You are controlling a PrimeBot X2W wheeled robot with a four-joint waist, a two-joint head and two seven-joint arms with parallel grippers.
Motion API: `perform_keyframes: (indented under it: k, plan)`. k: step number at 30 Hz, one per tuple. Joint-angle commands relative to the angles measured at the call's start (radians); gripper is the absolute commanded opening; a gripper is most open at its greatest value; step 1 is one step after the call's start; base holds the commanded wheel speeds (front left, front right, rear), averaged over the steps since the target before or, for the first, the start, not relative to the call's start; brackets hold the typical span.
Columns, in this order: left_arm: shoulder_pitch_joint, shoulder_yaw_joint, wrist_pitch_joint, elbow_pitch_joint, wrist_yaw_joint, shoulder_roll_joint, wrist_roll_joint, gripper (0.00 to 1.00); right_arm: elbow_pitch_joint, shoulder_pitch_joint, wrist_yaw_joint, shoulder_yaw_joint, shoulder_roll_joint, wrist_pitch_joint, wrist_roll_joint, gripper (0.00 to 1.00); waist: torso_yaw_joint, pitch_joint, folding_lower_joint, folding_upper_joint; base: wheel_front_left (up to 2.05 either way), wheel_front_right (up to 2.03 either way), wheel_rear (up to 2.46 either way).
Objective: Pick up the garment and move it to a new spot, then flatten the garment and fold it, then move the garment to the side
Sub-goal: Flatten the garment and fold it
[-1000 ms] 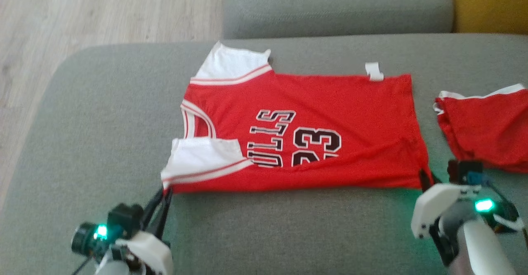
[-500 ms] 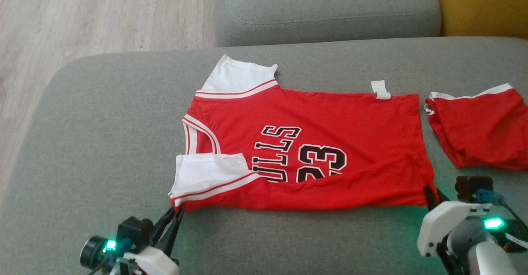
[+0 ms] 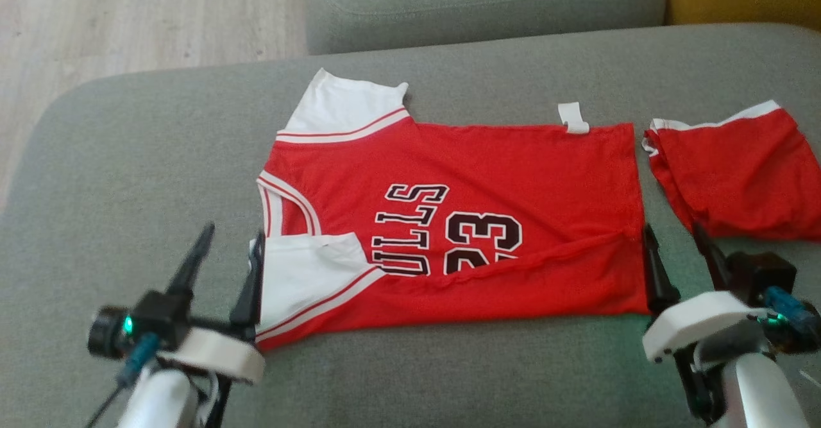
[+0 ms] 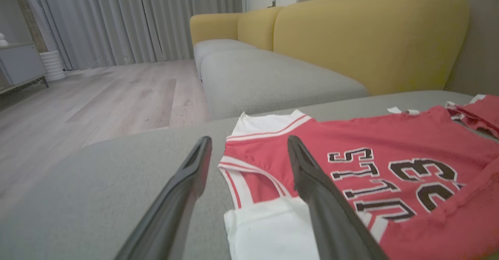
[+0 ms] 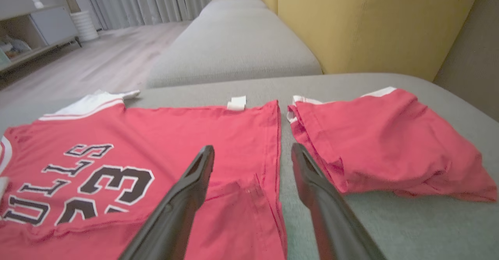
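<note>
The garment, a red jersey with white shoulder panels and the number 23, lies spread on the grey cushion, its near long edge folded up over the lettering. My left gripper stands open at the jersey's near shoulder corner, nothing between its fingers; the left wrist view shows the collar between the left gripper's dark fingers. My right gripper is open at the hem corner. In the right wrist view the right gripper's fingers straddle the hem edge.
A smaller folded red cloth with white edging lies just right of the jersey. A second grey cushion and a yellow sofa back lie beyond. Wooden floor runs past the cushion's left edge.
Both grippers have opened and let go of the jersey's near corners, which now rest on the cushion. Both have also risen a little. The head camera has shifted.
</note>
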Motion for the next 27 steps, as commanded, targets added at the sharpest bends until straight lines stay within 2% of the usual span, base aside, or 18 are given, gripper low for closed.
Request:
perform_keyframes:
  k: [1,3,6,9,11,16,22,27]
  plan:
    - [-0.063,0.053,-0.014,-0.044,0.003,0.018,0.003,1.00,-0.045,-0.057,-0.001,0.032,-0.005,-0.031,0.013,1.00,-0.013,0.014,-0.0001,0.0000,0.00,0.00,0.00]
    - [-0.088,0.076,-0.018,-0.077,-0.002,0.021,-0.001,1.00,-0.055,-0.069,-0.001,0.048,-0.005,-0.076,0.021,1.00,-0.026,0.036,-0.0001,0.0000,0.00,0.00,0.00]
    - [-0.150,0.104,-0.020,-0.111,-0.033,0.049,-0.007,1.00,-0.067,-0.093,-0.001,0.072,-0.005,-0.131,0.037,1.00,-0.047,0.082,-0.0001,0.0000,0.00,0.00,0.00]
    - [-0.257,0.106,-0.005,-0.113,-0.075,0.104,0.003,1.00,-0.078,-0.122,-0.001,0.096,-0.005,-0.171,0.056,1.00,-0.071,0.146,-0.0001,0.0000,0.00,0.00,0.00]
    - [-0.346,0.083,0.045,-0.091,-0.102,0.145,0.010,1.00,-0.085,-0.141,-0.001,0.106,-0.005,-0.197,0.069,1.00,-0.085,0.190,-0.0001,0.0000,0.00,0.00,0.00]
    - [-0.573,-0.038,0.190,0.005,-0.130,0.235,-0.022,1.00,-0.092,-0.181,-0.001,0.146,-0.005,-0.239,0.096,1.00,-0.133,0.293,-0.0001,0.0000,0.00,0.00,0.00]
    - [-0.782,-0.265,0.345,0.124,-0.131,0.354,-0.209,1.00,-0.085,-0.228,-0.001,0.195,-0.005,-0.268,0.129,1.00,-0.203,0.396,-0.0001,0.0000,0.00,0.00,0.00]
    - [-0.899,-0.364,0.414,0.222,-0.131,0.411,-0.359,1.00,-0.077,-0.254,-0.001,0.227,-0.005,-0.279,0.155,1.00,-0.251,0.459,-0.0001,0.0000,0.00,0.00,0.00]
